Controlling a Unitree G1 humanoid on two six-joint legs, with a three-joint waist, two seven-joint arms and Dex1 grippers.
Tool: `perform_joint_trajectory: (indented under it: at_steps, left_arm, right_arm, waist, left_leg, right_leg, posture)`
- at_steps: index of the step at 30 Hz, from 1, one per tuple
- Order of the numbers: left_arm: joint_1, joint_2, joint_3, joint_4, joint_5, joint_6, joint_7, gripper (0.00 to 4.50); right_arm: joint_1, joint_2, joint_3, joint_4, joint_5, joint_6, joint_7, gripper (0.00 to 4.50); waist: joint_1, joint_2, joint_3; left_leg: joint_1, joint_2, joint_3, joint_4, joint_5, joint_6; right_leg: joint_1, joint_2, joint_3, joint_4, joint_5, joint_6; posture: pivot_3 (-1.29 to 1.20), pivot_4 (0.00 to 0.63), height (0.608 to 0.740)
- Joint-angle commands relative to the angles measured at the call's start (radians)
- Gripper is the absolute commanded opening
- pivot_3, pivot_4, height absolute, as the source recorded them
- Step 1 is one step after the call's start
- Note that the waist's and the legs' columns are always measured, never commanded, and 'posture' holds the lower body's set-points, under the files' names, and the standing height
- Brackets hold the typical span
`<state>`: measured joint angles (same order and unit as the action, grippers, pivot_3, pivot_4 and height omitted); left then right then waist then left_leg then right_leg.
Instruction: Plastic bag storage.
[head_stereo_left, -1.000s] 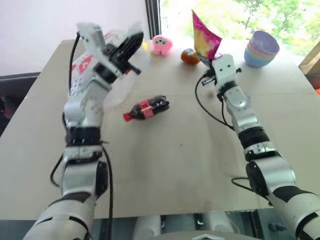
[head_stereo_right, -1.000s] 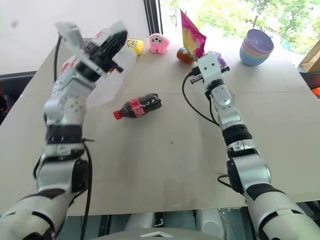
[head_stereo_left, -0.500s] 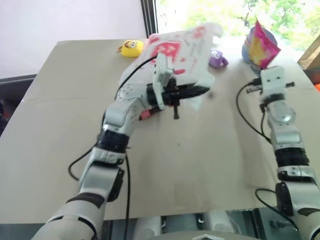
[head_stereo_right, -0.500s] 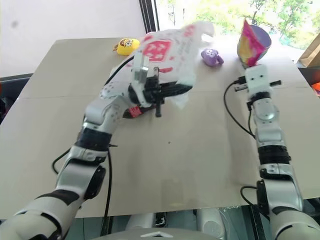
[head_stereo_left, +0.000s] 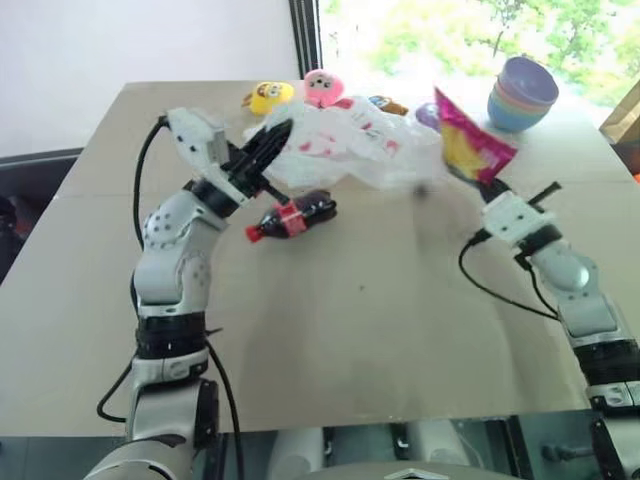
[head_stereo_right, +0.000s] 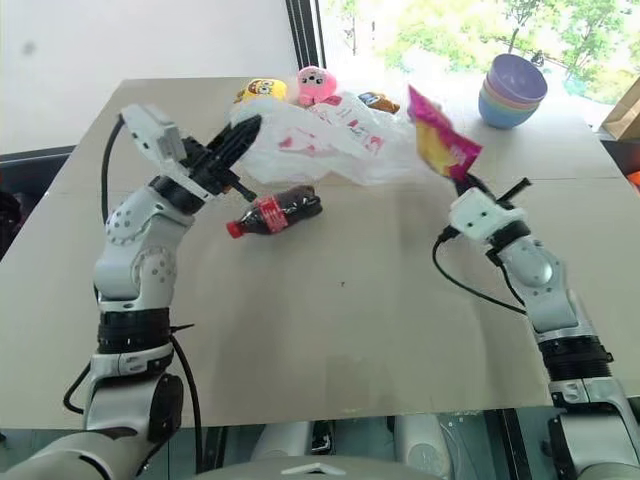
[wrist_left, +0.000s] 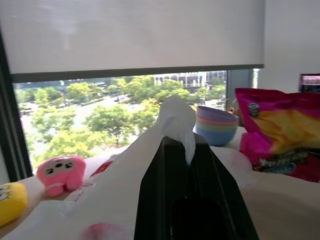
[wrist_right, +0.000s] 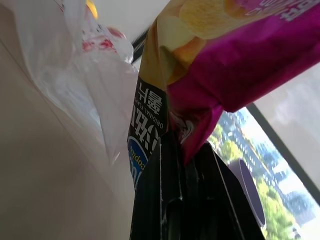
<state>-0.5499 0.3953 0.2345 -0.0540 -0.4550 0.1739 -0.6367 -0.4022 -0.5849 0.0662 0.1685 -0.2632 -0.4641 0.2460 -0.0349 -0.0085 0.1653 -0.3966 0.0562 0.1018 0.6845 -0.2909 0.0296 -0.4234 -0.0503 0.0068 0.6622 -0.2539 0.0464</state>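
Observation:
The plastic bag (head_stereo_left: 355, 150), thin, crinkly and white with red marks, hangs stretched above the far half of the table. My left gripper (head_stereo_left: 276, 140) is shut on its left edge; in the left wrist view a fold of the bag (wrist_left: 175, 117) sticks out between the closed fingers (wrist_left: 200, 165). At the bag's right end my right gripper (head_stereo_left: 480, 186) is shut on a shiny magenta snack packet (head_stereo_left: 465, 145), which leans left towards the bag. In the right wrist view the packet (wrist_right: 225, 55) rises from the fingers (wrist_right: 165, 200), with the bag (wrist_right: 95, 75) beside it.
A small cola bottle (head_stereo_left: 295, 212) with a red label lies on the tan table (head_stereo_left: 340, 330) just below the bag. Along the far edge sit a yellow toy (head_stereo_left: 263, 97), a pink toy (head_stereo_left: 322, 87) and a stack of pastel bowls (head_stereo_left: 522, 95).
My left arm has swung back to the left and down, dragging the bag out flatter and lower. The right gripper has drawn back and down, tipping the packet leftward.

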Motion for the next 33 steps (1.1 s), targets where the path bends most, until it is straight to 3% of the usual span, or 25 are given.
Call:
perform_joint_trajectory:
  at_steps: [1, 6, 13, 18, 23, 28, 33]
  left_arm:
    - [0.027, 0.013, 0.050, -0.100, -0.028, -0.021, 0.039, 0.00]
    - [0.055, 0.016, 0.044, -0.143, -0.064, 0.009, 0.049, 0.00]
    - [0.047, -0.003, 0.051, -0.112, -0.123, 0.036, 0.057, 0.00]
    - [0.039, -0.010, 0.097, -0.095, -0.247, 0.074, 0.026, 0.00]
    - [0.090, 0.016, 0.119, -0.143, -0.421, 0.182, -0.068, 0.00]
    - [0.172, 0.072, 0.115, -0.195, -0.485, 0.256, -0.142, 0.00]
    - [0.229, 0.103, 0.105, -0.239, -0.513, 0.293, -0.185, 0.00]
  right_arm:
    - [-0.047, -0.010, 0.047, -0.014, -0.052, -0.142, 0.011, 0.04]
    - [-0.107, 0.033, 0.098, -0.041, -0.073, -0.283, -0.005, 0.04]
    - [-0.153, 0.132, 0.102, -0.127, -0.032, -0.298, -0.001, 0.04]
    - [-0.162, 0.159, 0.157, -0.108, -0.009, -0.335, 0.049, 0.04]
    - [-0.175, 0.181, 0.227, -0.009, 0.015, -0.360, 0.114, 0.04]
    - [-0.249, 0.238, 0.258, 0.110, 0.027, -0.370, 0.143, 0.04]
    - [-0.341, 0.287, 0.301, 0.293, -0.059, -0.398, 0.134, 0.04]
  waist:
    - [0.000, 0.000, 0.000]
    - [0.000, 0.000, 0.000]
    - [0.000, 0.000, 0.000]
    - [0.000, -0.001, -0.001]
    - [-0.003, -0.001, -0.001]
    - [-0.007, -0.001, -0.001]
    - [-0.006, -0.002, -0.001]
  left_leg:
    - [0.000, 0.000, 0.000, 0.000, 0.000, 0.000]
    - [0.001, 0.000, 0.000, 0.000, 0.000, 0.000]
    - [0.000, 0.000, -0.001, 0.001, 0.000, 0.000]
    - [0.000, 0.000, -0.002, 0.002, 0.000, 0.000]
    - [0.000, 0.000, -0.002, 0.002, 0.000, 0.000]
    - [0.001, 0.001, -0.003, 0.002, 0.000, 0.000]
    - [0.001, 0.001, -0.003, 0.002, 0.000, 0.000]
  right_leg:
    - [0.000, 0.000, 0.000, 0.000, 0.000, 0.000]
    - [0.000, 0.000, -0.001, 0.001, 0.000, 0.000]
    - [0.000, 0.000, -0.002, 0.001, 0.000, 0.000]
    - [0.001, 0.000, -0.003, 0.001, 0.000, 0.000]
    - [0.001, -0.001, -0.003, 0.001, 0.000, 0.000]
    - [0.001, 0.000, -0.003, 0.002, 0.000, 0.000]
    - [0.002, 0.000, -0.004, 0.002, 0.000, -0.001]
  posture:
    - [0.00, 0.150, 0.740]
    - [0.00, 0.150, 0.740]
    - [0.00, 0.150, 0.740]
    - [0.00, 0.150, 0.740]
    - [0.00, 0.150, 0.740]
    - [0.00, 0.150, 0.740]
    - [0.00, 0.150, 0.740]
